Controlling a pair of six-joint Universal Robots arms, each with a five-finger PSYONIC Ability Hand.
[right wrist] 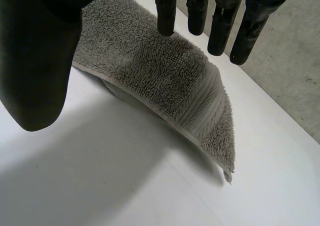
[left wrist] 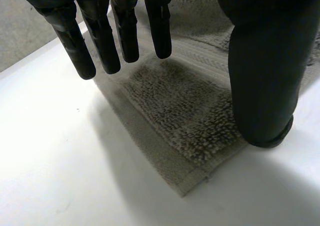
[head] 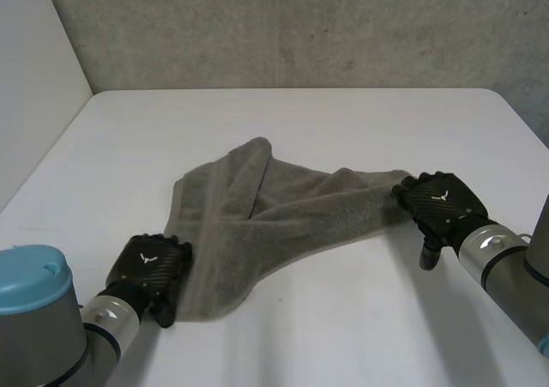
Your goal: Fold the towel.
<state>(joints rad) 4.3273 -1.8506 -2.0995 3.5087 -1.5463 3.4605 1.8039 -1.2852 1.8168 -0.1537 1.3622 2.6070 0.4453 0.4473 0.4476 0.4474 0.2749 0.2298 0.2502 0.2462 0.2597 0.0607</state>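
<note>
Right hand, fingers straight, above grey towel end, white table

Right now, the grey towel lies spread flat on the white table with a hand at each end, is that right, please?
Not flat: the head view shows the grey towel bunched and creased on the white table, left hand and right hand at its ends.

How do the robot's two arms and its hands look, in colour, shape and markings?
The left hand and right hand are black, with a woven-pattern back bearing a small white mark. Their fingers are slim dark rods, the thumb thicker. Each wrist is a silver-grey cylinder; the left arm has a light-blue cap.
</note>
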